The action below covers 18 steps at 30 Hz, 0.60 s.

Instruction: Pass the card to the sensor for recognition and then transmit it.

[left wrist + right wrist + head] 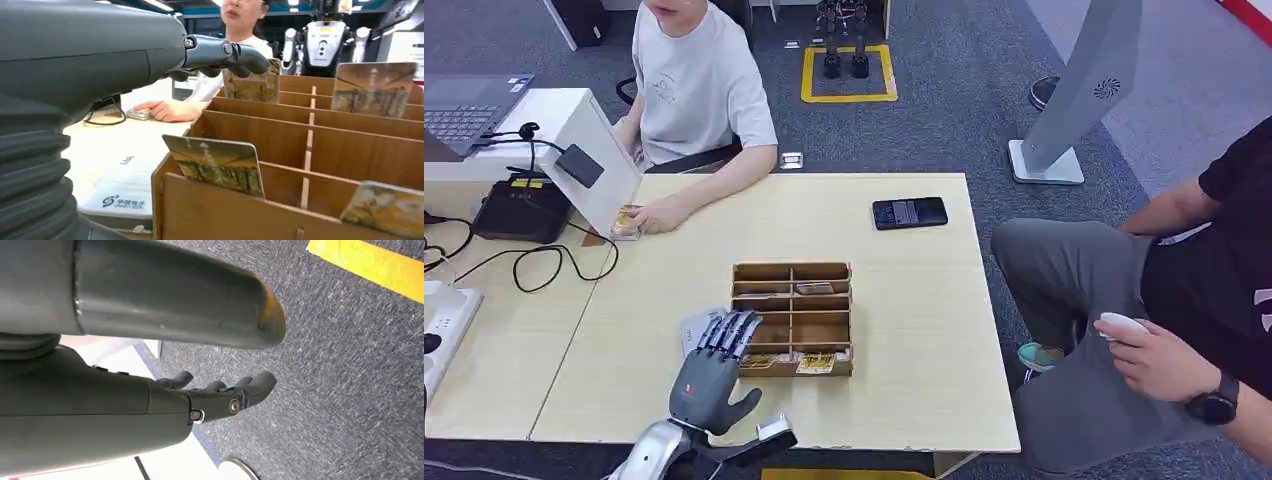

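A wooden divider box (pixel 792 318) stands mid-table with picture cards upright in its compartments, two of them at the front (pixel 764 361) (pixel 816 363). My left hand (pixel 715 368) hovers at the box's left end, fingers stretched flat and holding nothing. From the left wrist, its fingers (pixel 220 52) reach over the box (pixel 300 135) towards a far card (pixel 252 86); a nearer card (pixel 218 165) leans in the front slot. A flat white card reader (pixel 691 328) (pixel 122 200) lies beside the box under my fingers. My right hand (pixel 220 397) hangs over the carpet with nothing in it.
A person in white sits at the table's far side, one hand on a card stack (pixel 625 222). A dark phone (pixel 909 213) lies far right. A black device with cables (pixel 519 208) and a white panel stand at the left. Another person sits at the right.
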Each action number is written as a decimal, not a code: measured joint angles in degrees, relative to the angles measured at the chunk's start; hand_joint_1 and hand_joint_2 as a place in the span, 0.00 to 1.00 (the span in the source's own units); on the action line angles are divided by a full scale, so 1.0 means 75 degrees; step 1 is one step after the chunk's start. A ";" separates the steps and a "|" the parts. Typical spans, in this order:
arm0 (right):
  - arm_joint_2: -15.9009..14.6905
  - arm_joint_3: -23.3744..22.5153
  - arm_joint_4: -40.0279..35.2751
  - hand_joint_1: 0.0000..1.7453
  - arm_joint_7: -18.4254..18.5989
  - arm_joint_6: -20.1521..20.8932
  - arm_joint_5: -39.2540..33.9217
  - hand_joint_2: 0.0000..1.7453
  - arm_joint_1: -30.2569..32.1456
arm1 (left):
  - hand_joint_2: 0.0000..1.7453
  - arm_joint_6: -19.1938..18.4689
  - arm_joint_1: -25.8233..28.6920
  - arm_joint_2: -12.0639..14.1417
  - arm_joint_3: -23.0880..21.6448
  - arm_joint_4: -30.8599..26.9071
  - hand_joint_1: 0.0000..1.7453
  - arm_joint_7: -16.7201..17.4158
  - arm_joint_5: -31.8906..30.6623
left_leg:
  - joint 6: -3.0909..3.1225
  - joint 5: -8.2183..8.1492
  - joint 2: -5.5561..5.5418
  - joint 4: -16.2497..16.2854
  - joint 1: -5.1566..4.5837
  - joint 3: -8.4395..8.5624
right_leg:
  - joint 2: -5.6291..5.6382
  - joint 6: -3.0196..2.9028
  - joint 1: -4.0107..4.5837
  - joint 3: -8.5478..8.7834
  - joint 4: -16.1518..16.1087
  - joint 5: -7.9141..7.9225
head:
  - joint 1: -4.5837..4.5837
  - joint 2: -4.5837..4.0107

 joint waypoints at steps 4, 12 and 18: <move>0.0000 -0.0003 0.0000 0.00 0.0006 -0.0003 0.0003 0.00 0.0000 | 1.00 0.0006 0.0000 -0.0061 0.0093 0.0038 0.00 0.0018 -0.0006 | 0.0000 0.0000 0.0000 0.0000 0.0000 0.0001 | 0.0000 0.0000 0.0000 0.0000 0.0000 0.0000 | 0.0000 -0.0003; -0.0003 -0.0026 0.0000 0.00 0.0006 -0.0006 0.0017 0.00 0.0000 | 1.00 0.0093 0.0001 -0.0163 0.0146 0.0052 0.00 -0.0259 0.0411 | 0.0000 0.0000 0.0000 0.0000 0.0000 0.0000 | 0.0000 0.0000 0.0000 0.0000 0.0000 0.0000 | 0.0000 -0.0003; 0.0000 -0.0050 0.0003 0.00 0.0006 -0.0009 0.0026 0.00 0.0000 | 1.00 0.0114 0.0001 -0.0248 0.0242 0.0052 0.00 -0.0443 0.0720 | 0.0000 0.0000 0.0000 0.0000 0.0000 0.0000 | 0.0000 0.0000 0.0000 0.0000 0.0000 0.0000 | 0.0000 -0.0003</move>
